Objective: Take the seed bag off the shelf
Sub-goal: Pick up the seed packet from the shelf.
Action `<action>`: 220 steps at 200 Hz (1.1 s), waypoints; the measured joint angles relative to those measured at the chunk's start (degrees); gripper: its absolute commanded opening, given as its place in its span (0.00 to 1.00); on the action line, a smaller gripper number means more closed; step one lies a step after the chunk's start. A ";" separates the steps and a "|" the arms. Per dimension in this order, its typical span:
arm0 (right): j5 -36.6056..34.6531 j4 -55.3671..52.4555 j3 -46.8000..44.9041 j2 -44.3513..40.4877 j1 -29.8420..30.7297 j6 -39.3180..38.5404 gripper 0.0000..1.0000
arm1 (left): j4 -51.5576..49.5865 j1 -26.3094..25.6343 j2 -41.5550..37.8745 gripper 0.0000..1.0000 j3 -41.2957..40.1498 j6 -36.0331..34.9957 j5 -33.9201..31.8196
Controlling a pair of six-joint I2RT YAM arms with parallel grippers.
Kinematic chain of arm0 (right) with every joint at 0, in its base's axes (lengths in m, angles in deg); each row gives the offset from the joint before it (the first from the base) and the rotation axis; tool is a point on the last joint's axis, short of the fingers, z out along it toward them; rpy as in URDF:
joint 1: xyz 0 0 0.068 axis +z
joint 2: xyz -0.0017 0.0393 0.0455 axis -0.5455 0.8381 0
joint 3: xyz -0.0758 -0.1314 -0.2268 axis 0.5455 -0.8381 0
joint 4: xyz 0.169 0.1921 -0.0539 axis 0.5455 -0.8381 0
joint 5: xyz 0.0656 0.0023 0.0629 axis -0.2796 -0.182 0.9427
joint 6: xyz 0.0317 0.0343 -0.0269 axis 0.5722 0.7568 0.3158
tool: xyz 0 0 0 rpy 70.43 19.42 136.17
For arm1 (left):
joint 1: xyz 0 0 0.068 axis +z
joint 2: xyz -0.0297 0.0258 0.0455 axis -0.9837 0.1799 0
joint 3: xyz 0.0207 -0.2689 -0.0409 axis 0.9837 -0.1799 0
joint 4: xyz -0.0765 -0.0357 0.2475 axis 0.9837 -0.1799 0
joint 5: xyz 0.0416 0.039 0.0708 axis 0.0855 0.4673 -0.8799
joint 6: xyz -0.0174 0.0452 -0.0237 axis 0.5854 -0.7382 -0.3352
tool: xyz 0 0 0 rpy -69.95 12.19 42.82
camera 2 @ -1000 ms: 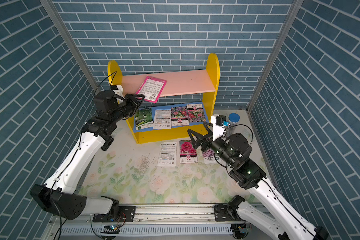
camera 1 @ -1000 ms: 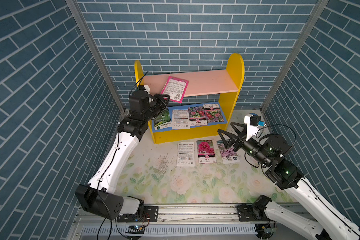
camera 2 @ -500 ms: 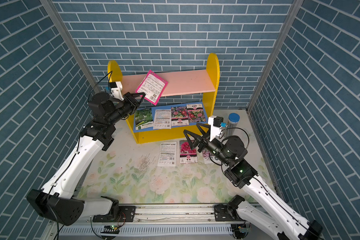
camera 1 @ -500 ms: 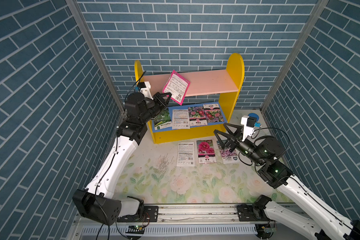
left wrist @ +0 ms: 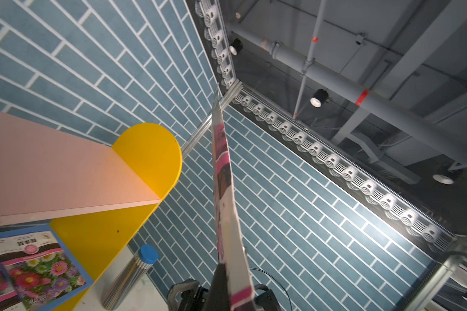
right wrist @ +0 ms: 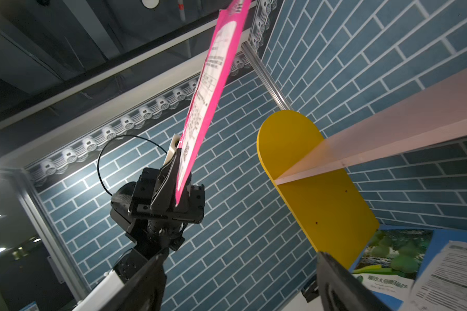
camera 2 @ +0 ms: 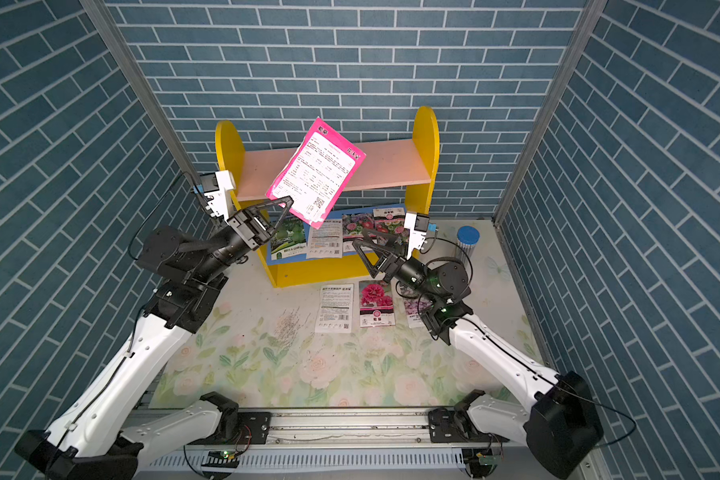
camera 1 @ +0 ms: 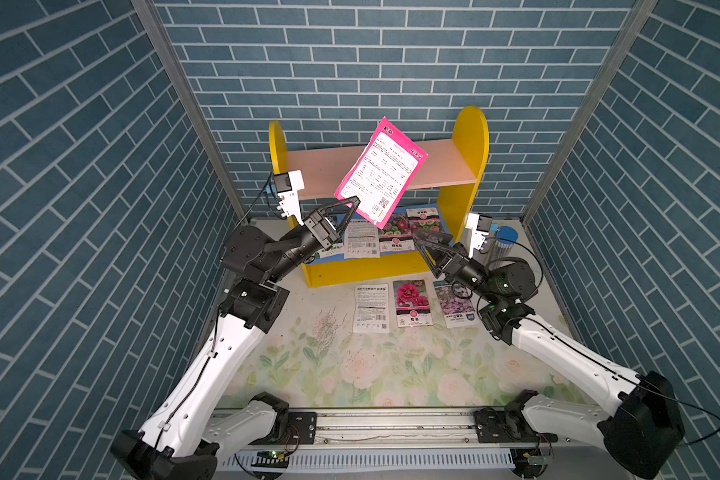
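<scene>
The seed bag, pink-edged with a white printed face, hangs tilted in the air in front of the shelf's pink upper board. My left gripper is shut on the bag's lower corner. The left wrist view shows the bag edge-on, rising from the fingers. The shelf stands against the back wall. My right gripper is open and holds nothing, raised before the shelf's right half. Its view shows the bag and the shelf.
Several seed packets lie on the blue lower board. Three more packets lie on the floral mat in front of the shelf. A blue-capped clear tube stands right of the shelf. Brick walls close in on three sides.
My left gripper has lifted the pink bag off the upper board and tipped it upright. The right gripper has moved up and left toward the shelf, with its jaws slightly narrower.
</scene>
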 measured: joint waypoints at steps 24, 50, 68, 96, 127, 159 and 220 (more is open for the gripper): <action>1.60 5.20 2.62 3.28 0.00 3.37 0.83 | 2.27 -1.73 -1.49 0.00 -3.39 -0.04 0.20; 3.19 9.09 5.01 4.79 0.00 5.49 0.80 | 2.73 -2.60 -1.62 0.00 -5.31 -0.28 0.22; 3.91 10.38 6.36 5.01 0.00 5.97 0.76 | 2.89 -2.97 -1.88 0.00 -6.05 -0.42 0.22; 4.50 11.58 8.11 5.64 0.00 6.38 0.72 | 3.21 -3.69 -2.62 0.00 -6.67 -0.61 0.22; 4.76 11.69 8.83 6.82 -0.17 6.60 0.68 | 3.43 -4.20 -3.41 0.00 -7.26 -0.81 0.20; 4.92 11.63 9.33 7.72 -0.37 6.99 0.56 | 3.32 -4.66 -3.63 0.00 -7.56 -1.33 0.20; 5.31 11.26 10.05 7.82 -0.50 7.41 0.17 | 2.58 -5.46 -3.76 0.00 -8.63 -2.29 -0.31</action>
